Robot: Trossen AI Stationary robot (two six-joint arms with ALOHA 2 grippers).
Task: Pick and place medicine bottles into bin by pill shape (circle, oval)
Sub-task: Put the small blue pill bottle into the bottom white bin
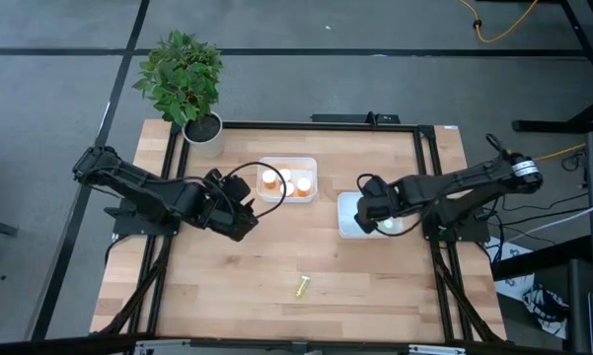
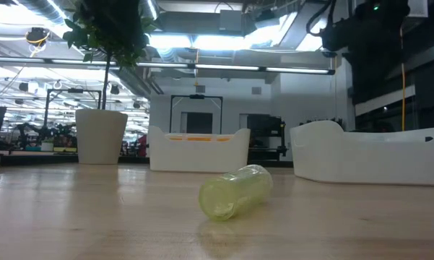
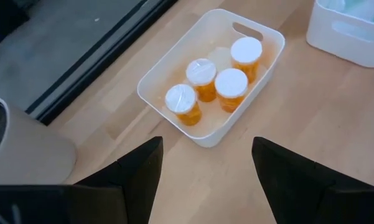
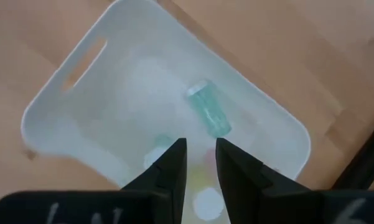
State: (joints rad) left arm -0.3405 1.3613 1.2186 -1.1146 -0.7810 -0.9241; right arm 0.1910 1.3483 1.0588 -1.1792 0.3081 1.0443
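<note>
While both arms hang over the table (image 1: pixel 237 286), we note the left gripper (image 1: pixel 249 209) open beside the centre bin (image 1: pixel 311 179) of orange bottles (image 1: pixel 270 180); right gripper (image 1: pixel 365 209) partly closed over the right bin (image 1: pixel 345 219); yellow bottle (image 1: pixel 302 287) lies lower centre.

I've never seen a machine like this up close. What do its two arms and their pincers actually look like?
Both arms are dark, nearly black, built of chunky jointed segments. The left arm carries a looping black cable near its wrist; the right arm has a silvery ring at one joint. The left pincer and the right pincer each end in two flat, tapered, matte black fingers.
</note>
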